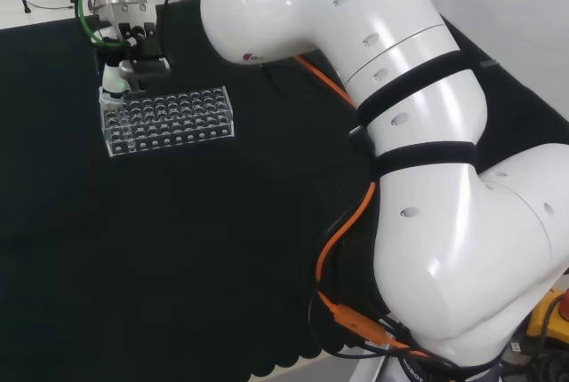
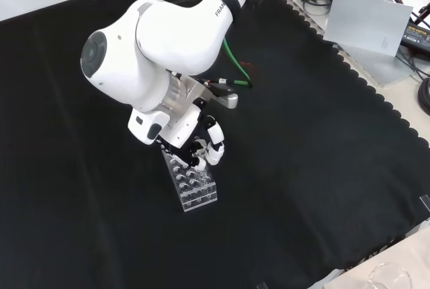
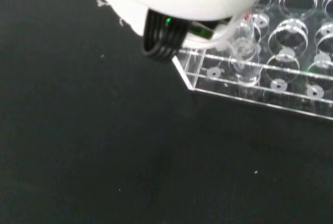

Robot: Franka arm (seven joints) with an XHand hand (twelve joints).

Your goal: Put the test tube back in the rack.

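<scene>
Head view behind arm, front view opposite looking down, wrist view close (all sharing rack [image 1: 167, 120])

Arm [image 1: 418, 133]: glossy white rounded links, black bands at joints, grey round cap. Orange cable [image 1: 342, 222] beside arm; green cable near hand [image 2: 205, 144], black-and-white.
</scene>
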